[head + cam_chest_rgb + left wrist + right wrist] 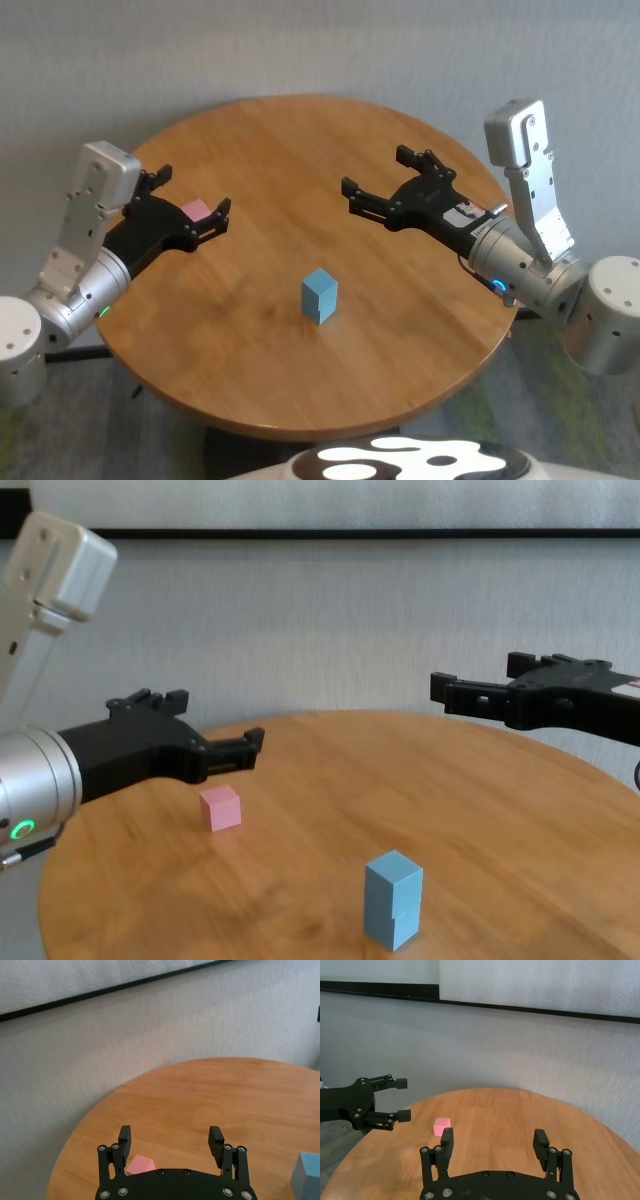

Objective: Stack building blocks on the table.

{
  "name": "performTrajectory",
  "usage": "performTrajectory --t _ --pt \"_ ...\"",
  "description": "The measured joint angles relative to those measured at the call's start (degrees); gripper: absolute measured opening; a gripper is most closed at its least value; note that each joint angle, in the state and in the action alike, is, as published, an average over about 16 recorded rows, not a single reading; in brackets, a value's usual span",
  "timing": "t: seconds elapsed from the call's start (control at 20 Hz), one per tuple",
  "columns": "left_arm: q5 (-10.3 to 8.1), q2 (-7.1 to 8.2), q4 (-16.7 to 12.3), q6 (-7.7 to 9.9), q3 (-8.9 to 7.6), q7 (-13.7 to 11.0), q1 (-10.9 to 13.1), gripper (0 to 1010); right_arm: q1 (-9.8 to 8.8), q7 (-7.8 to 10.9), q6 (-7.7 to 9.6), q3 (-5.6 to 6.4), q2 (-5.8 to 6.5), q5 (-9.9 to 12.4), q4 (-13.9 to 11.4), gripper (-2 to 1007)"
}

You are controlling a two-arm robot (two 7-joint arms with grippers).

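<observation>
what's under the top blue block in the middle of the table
Another light blue block, slightly offset, stands on the table beneath the top blue block. Their touching faces are hidden.

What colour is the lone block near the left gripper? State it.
Pink, clearest in the chest view.

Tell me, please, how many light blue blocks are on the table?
2: the upper light blue block sits stacked, slightly offset, on the lower light blue block near the table's middle.
</observation>
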Motion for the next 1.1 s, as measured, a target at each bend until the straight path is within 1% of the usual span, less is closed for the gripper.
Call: performTrajectory --t 0.15,0.25,0.5,0.65,0.8,0.9,1.1 --pt "-0.43 0.98 1.73 1.44 0.08 -2.72 -1.68 1002 -0.01 0.03 0.02 0.03 0.00 0.00 -0.03 1006" --pt "-0.67 1.52 3.03 2.34 0.26 -4.09 -2.76 1001 -0.02 0.04 0.03 0.05 0.01 0.00 -0.05 1006" --pt "-0.87 2.39 6.40 3.83 1.00 -6.47 -5.23 1002 -0.04 0.06 0.05 0.07 0.01 0.00 -0.09 1005" --pt "-0.90 2.65 8.64 4.51 1.51 -7.25 -6.75 1002 -0.05 0.07 0.06 0.09 0.01 0.00 -0.10 1005" --pt "-0.81 2.59 11.15 4.84 2.01 -7.71 -8.28 1002 -0.05 0.08 0.06 0.10 0.01 0.00 -0.12 1006" --pt "-0.68 2.37 12.85 4.76 2.34 -7.83 -9.24 1002 -0.06 0.08 0.07 0.10 0.01 0.00 -0.13 1005" --pt "-0.20 1.70 16.60 3.82 3.05 -8.19 -11.29 1002 -0.07 0.08 0.07 0.12 0.01 0.00 -0.14 1005"
